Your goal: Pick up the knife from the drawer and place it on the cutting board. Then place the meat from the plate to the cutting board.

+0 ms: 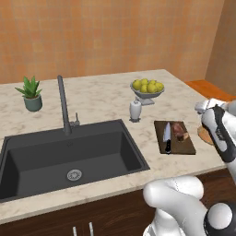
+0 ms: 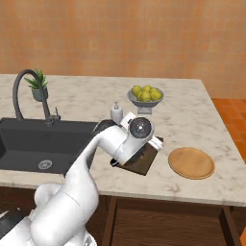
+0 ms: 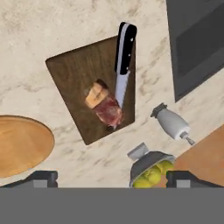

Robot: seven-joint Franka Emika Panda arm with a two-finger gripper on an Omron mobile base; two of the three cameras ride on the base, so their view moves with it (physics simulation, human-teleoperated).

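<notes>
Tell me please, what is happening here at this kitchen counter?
A white robot arm has its hand above the cutting board, with its jaws open and holding nothing. The knife and the meat both lie on the board, side by side. The round plate next to the board carries nothing. So the job looks unfinished.
</notes>
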